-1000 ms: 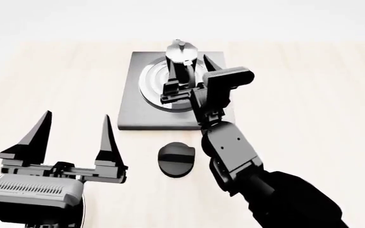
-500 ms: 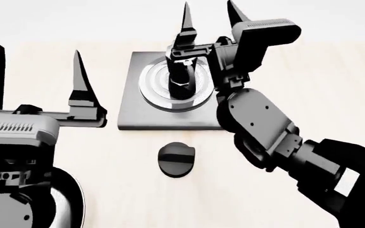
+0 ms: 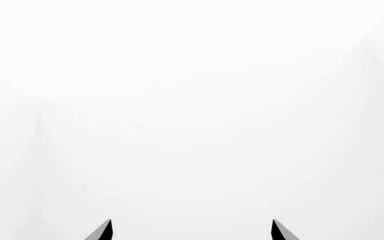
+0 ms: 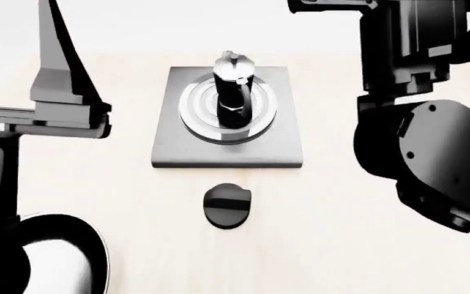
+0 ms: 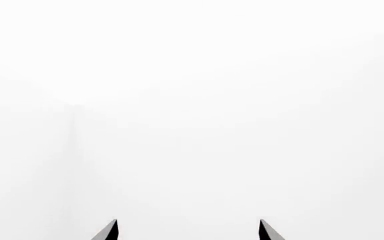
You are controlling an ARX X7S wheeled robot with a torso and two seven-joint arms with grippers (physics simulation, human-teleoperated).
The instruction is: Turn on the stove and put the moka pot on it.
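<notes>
Both halves of the task appear largely settled, as far as we can judge: the stove [image 4: 228,116], a flat grey square plate on the pale table [image 4: 341,245], carries the moka pot [image 4: 233,92] upright on its raised silver rings, and no gripper touches the pot. We cannot tell whether the stove is on; its separate black knob [image 4: 227,205] lies on the table just in front of the plate, and nothing in the render shows its setting. Largest in the head view are the two arms, lifted high to either side of the stove and well apart from it. Of the left gripper [image 3: 191,231] and the right gripper [image 5: 186,230] we see, in each wrist view, two dark fingertips standing well apart with only blank white beyond, so we read both as spread and empty. At the near left corner of the head view a round black frying pan [image 4: 88,245] shows partly. Nothing stands between pot, stove and knob.
</notes>
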